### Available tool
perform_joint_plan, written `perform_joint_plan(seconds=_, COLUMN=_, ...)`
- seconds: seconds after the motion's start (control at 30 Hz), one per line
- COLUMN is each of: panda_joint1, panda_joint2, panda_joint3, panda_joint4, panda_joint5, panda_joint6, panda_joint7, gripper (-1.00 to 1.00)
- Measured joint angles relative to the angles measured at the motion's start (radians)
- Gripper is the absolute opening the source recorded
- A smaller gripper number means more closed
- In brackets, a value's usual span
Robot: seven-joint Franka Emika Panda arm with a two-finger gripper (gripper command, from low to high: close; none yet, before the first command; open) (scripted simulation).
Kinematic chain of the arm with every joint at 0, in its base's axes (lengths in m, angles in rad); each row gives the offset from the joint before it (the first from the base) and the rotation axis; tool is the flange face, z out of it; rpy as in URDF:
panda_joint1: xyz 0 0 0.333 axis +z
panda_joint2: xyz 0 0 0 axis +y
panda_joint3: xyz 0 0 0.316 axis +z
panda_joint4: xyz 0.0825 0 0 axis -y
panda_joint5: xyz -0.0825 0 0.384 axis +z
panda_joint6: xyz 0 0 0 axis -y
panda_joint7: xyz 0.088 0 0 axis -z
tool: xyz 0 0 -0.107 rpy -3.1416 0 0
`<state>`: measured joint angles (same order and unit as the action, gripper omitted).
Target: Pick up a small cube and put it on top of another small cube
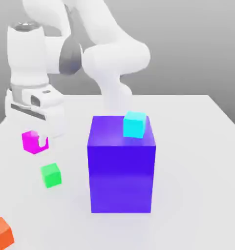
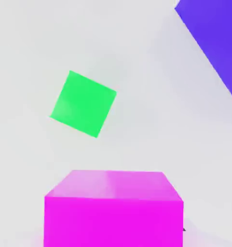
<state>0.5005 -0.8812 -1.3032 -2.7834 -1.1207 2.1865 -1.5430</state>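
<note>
The small magenta cube (image 1: 31,141) is at the exterior view's left, between the fingers of my gripper (image 1: 36,140). The gripper is shut on it, and one white finger (image 1: 42,140) covers part of the cube's right face. Whether the cube rests on the table or hangs just above it I cannot tell. In the hand view the magenta cube (image 2: 113,210) sits close to the camera. A small green cube (image 1: 51,175) (image 2: 83,103) lies on the table just in front of the held cube, apart from it.
A big blue-purple block (image 1: 121,166) (image 2: 214,43) stands mid-table with a small cyan cube (image 1: 135,123) on its top, right of the middle. A small orange cube (image 1: 1,233) lies at the front left edge. The white table (image 1: 197,161) spreads to the right.
</note>
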Motion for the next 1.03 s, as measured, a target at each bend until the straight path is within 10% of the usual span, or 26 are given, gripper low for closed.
perform_joint_plan(seconds=0.97, panda_joint1=0.168, panda_joint2=0.095, panda_joint3=-0.413, panda_joint4=-0.031, panda_joint5=-0.252, panda_joint6=0.173, panda_joint7=0.268, gripper=-1.00)
perform_joint_plan(seconds=1.0, panda_joint1=0.177, panda_joint2=0.100, panda_joint3=-0.433, panda_joint4=-0.030, panda_joint5=-0.275, panda_joint6=0.177, panda_joint7=0.281, gripper=1.00)
perform_joint_plan(seconds=1.03, panda_joint1=0.177, panda_joint2=0.100, panda_joint3=-0.433, panda_joint4=-0.030, panda_joint5=-0.275, panda_joint6=0.177, panda_joint7=0.281, gripper=1.00)
